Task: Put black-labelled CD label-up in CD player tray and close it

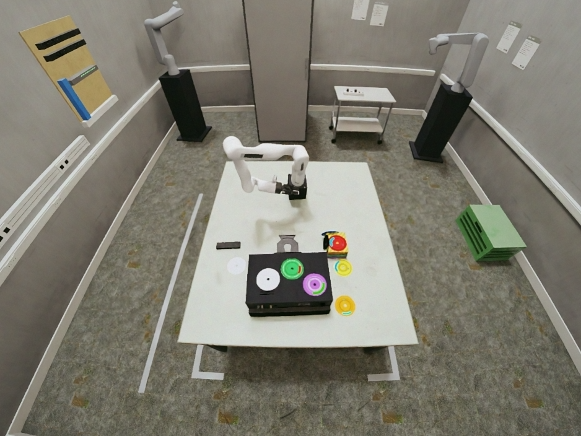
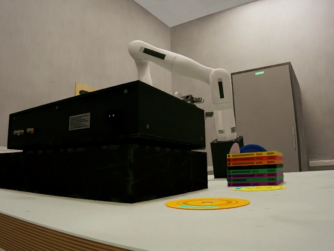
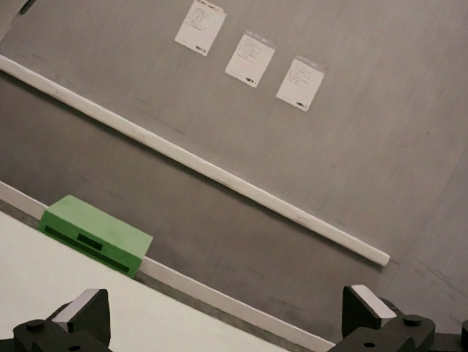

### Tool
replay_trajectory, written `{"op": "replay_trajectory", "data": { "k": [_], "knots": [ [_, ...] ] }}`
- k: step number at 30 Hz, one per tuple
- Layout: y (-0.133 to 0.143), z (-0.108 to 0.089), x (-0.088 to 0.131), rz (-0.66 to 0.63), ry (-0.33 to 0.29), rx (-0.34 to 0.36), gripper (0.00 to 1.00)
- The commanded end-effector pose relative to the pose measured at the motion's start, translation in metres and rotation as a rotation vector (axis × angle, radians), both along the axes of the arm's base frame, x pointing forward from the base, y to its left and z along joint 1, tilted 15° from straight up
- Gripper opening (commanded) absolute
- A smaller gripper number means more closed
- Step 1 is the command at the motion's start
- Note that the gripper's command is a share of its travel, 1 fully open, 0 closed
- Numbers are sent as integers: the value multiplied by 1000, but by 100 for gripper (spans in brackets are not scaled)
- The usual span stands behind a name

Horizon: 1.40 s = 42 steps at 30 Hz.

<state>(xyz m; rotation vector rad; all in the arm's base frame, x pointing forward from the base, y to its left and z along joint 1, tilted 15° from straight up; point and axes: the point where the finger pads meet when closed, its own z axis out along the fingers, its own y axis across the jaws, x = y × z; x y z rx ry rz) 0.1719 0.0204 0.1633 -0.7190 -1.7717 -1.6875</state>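
Topping one black player (image 1: 287, 297) (image 2: 78, 118): three discs (image 1: 292, 269).

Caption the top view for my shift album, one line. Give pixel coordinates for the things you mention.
Open gripper (image 1: 292, 189) (image 3: 225, 314) near its base, CD player (image 1: 277, 293) (image 2: 108, 118) topped by three discs.

The player (image 1: 287, 293) (image 2: 172, 116) is black. Its three top discs differ: one plain white (image 1: 262, 284), one green (image 1: 287, 274) with a red arc, one purple (image 1: 308, 287) with a green arc. The orange disc (image 1: 339, 305) (image 2: 186, 203) carries a teal arc, the yellow disc (image 1: 347, 272) (image 2: 269, 188) a blue one. The cases (image 1: 344, 253) (image 2: 255, 167) are striped yellow, red, orange, black, green and purple. A disc (image 2: 234, 148) behind them looks pale pink, though it is mostly hidden.
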Motion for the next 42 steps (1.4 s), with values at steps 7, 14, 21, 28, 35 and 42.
{"op": "replay_trajectory", "data": {
  "k": [7, 14, 21, 28, 35, 42],
  "knots": [
    [12, -19, -22, 318, -271, -119, 100],
    [11, -25, -26, 386, -333, -135, 100],
    [8, -36, -32, 526, -462, -159, 100],
    [8, -36, -32, 526, -462, -159, 100],
    [3, -48, -33, 672, -598, -173, 100],
    [3, -48, -33, 672, -598, -173, 100]
  ]
}}
